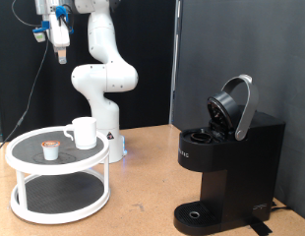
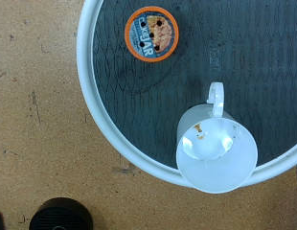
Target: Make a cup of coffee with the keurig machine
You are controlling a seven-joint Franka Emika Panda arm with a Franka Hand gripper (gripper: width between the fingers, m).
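Overhead, the gripper hangs high above the white two-tier stand at the exterior view's left, well apart from everything and holding nothing — whether its fingers are spread or closed cannot be told from either view. The cup stands upright on the stand's top tier, its handle pointing toward the coffee pod that sits near it on the same tier. The cup looks like glazed ceramic: stiff, fairly light for the arm, but smooth enough to slip and likely to chip if knocked or dropped. Its thin rim or the handle look like the surest places to pinch, since the round body is probably too wide for the fingers. The keurig machine stands well apart at the exterior view's right, lid raised, drip tray bare — no cup under it yet.
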